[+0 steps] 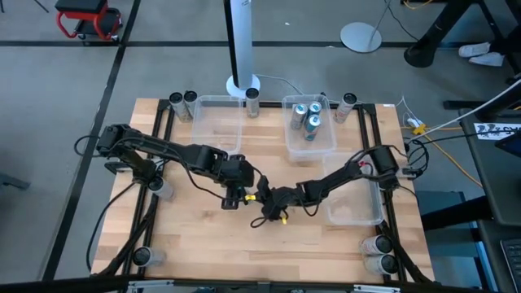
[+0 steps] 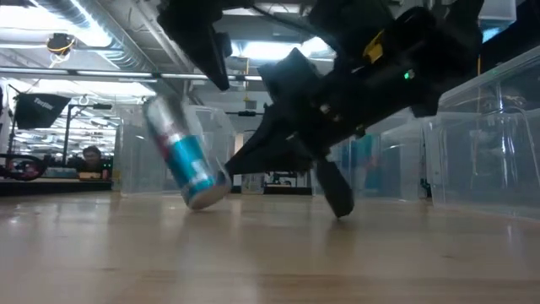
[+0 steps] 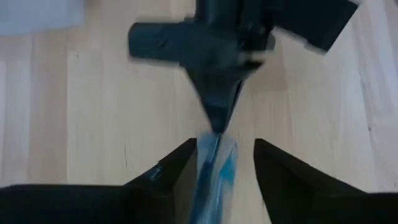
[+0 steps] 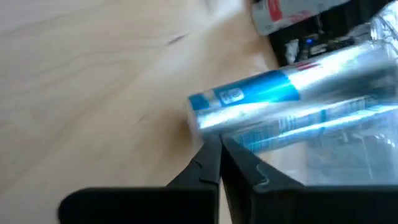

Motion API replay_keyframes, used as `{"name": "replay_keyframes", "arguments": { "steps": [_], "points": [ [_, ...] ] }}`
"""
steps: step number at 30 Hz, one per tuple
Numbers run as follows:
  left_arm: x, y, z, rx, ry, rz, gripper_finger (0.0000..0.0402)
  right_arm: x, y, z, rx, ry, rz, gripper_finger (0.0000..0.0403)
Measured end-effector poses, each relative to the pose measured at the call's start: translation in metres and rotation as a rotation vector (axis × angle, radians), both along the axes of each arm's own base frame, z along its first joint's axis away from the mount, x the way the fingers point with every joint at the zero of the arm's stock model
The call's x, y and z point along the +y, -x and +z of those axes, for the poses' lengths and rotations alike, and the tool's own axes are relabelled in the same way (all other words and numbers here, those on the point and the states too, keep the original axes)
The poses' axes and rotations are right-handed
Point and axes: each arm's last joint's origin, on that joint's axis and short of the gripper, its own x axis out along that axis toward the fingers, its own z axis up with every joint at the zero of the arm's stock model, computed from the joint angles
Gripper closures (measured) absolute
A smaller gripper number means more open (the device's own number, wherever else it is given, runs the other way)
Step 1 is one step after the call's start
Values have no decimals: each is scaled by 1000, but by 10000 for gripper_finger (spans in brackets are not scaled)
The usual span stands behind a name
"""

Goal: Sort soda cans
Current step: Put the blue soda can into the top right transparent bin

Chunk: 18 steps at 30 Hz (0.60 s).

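A blue-and-silver soda can stands tilted at the table's middle, its lower end on the wood. My left gripper is over it from the left, open, its fingers on either side of the can's upper part. My right gripper comes from the right, shut, slanting down, its tips at the can's lower end. The far clear bin holds three more blue cans. My left gripper has one finger against the can's side; the other finger stands a small gap away. The fingers come from above, slanting down along the can. My right gripper's shut fingertips meet the rim of the can's lower end, slanting down from the table's right.
A second clear bin stands at the far left and a third at the right edge. Cans stand near the frame's posts: two far left, one each far middle, far right, left and near left, two near right.
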Motion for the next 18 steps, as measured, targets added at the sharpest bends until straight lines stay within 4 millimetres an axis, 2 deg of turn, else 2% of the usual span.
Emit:
{"name": "replay_keyframes", "arguments": {
  "steps": [6, 11, 14, 18],
  "points": [
    [1, 0, 0, -2, -6, -8, 310, -1, 0, -1, 0, 6, -11, 393],
    [2, 11, 2, 70, 3, 30, 317, -1, 0, -1, 4, 5, -11, 393],
    [2, 22, 5, 130, 10, 58, 301, -2, 2, 2, 24, 13, -9, 393],
    [2, 33, 5, 207, -8, 75, 249, -2, 5, 7, 41, 17, 0, 393]
  ]
}}
